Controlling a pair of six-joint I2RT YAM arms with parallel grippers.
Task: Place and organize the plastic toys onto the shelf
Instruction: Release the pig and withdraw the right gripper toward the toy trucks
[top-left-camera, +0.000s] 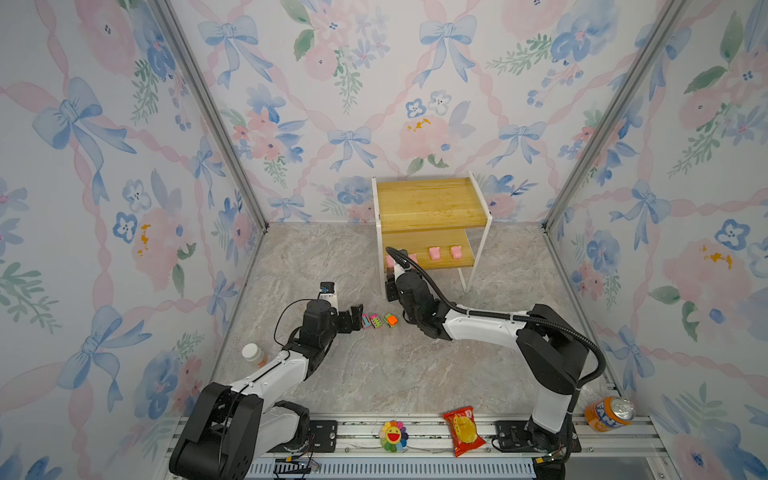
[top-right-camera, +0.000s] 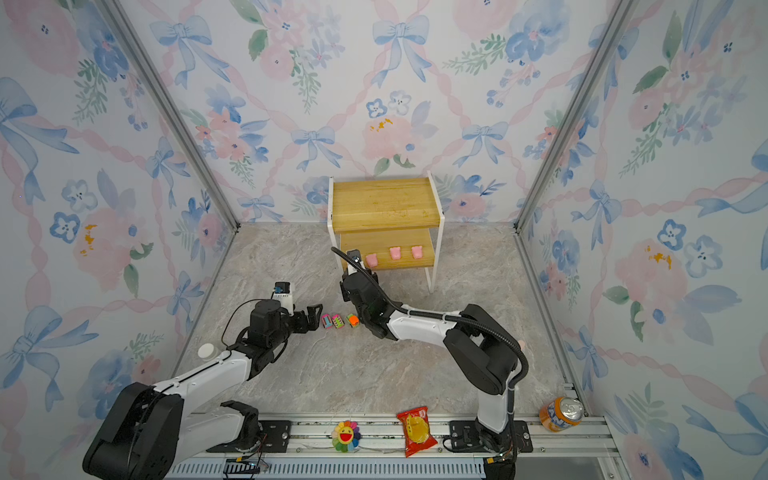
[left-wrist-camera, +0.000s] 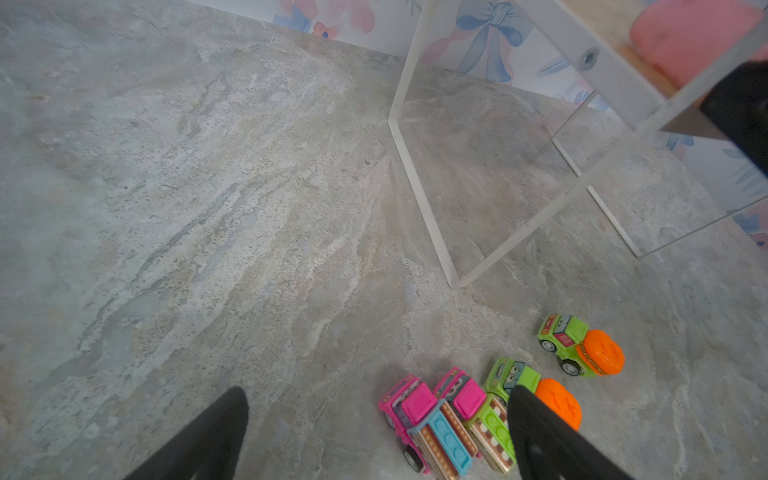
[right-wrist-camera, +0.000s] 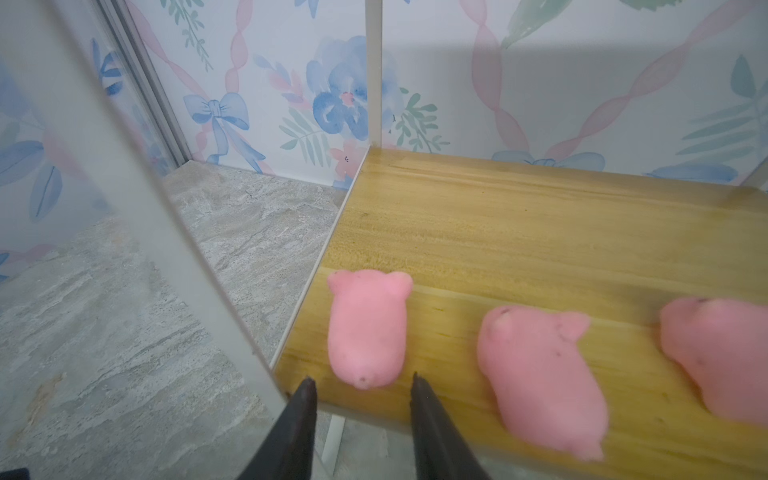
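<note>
You're looking into a booth whose three walls (top-left-camera: 332, 104) wear wallpaper of blue bows, pink ribbons and flowers. Grey metal posts (top-left-camera: 208, 108) mark the back corners. The marbled grey-beige tabletop (top-left-camera: 374, 374) is evenly lit, with a slotted rail (top-left-camera: 357, 434) along its front.

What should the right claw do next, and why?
Probably pull straight back from the shelf. The right claw is open, its tips clear of the pig lying on the lower tier, and four cars are not yet shelved.
</note>
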